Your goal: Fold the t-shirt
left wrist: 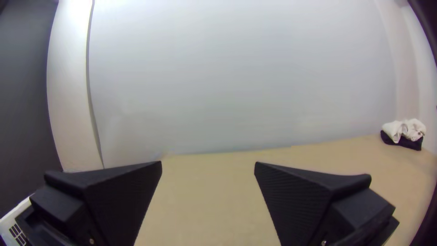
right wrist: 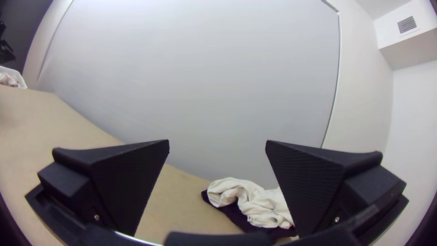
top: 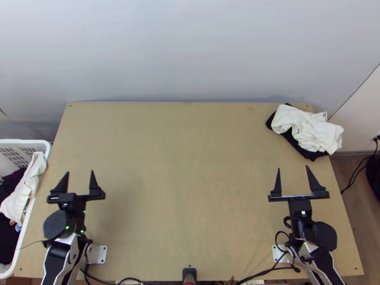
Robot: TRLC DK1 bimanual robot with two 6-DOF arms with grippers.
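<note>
Desk (top: pixel 185 190): light wood, spanning the centre of the top view's frame.

Cloth: a white cloth (top: pixel 308 128) lies bunched on a dark cloth (top: pixel 313 155) at the upper right of the frame, at the corner of the desk. Which cloth is the t-shirt cannot be told.

Left pincer (top: pixel 80 172): positioned in the left part of the frame; fingers set wide apart, tips directed toward the top.

Right pincer (top: pixel 293 167): positioned in the right part of the frame, nearer to the bunched cloth than the left unit; fingers likewise set wide apart, tips directed toward the top.

Basket (top: pixel 48 148): white, with perforated wall, at the left edge of the frame beside the desk; holds a pale cloth (top: pixel 23 192) and dark fabric (top: pixel 8 242).
</note>
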